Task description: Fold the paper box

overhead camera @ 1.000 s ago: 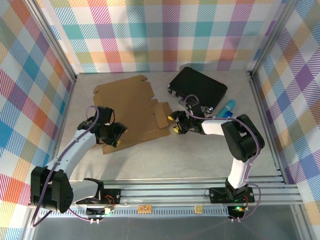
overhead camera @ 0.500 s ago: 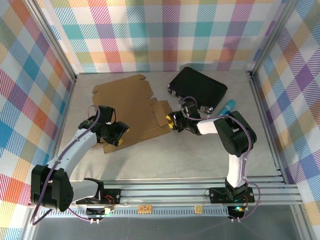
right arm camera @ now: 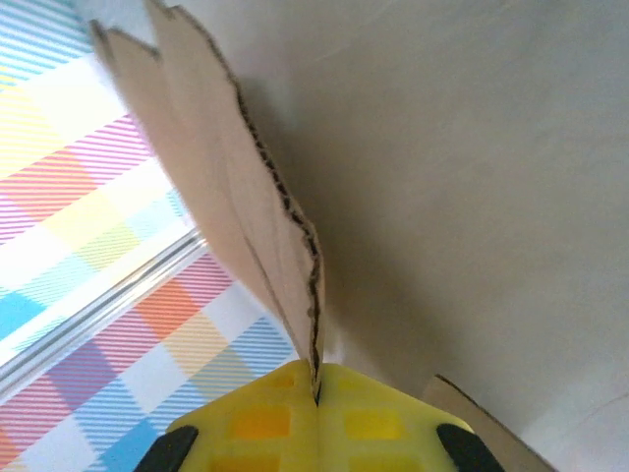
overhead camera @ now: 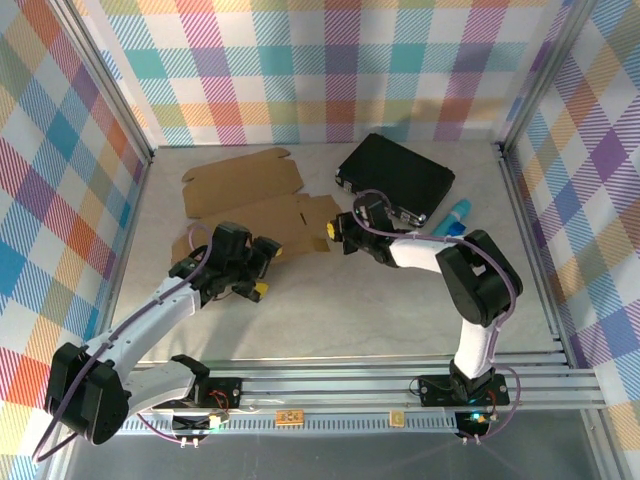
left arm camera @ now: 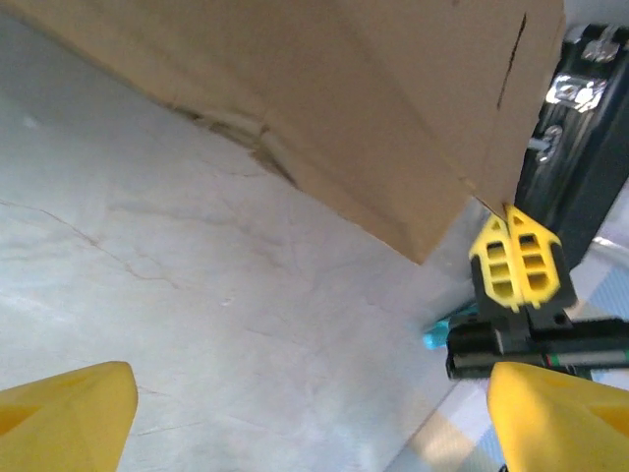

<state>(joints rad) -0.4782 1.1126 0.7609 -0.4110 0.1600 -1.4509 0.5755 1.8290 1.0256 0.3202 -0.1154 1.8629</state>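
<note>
My right claw (overhead camera: 334, 231) is pinched on the paper box (overhead camera: 250, 195) at its 3 o'clock edge. My left claw (overhead camera: 266, 270) stands wide at the box's 6 o'clock.

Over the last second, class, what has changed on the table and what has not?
The right gripper moved left and shut on the right flap of the paper box, lifting it. The left gripper opened and shifted right. The black case and blue object stayed put.
</note>
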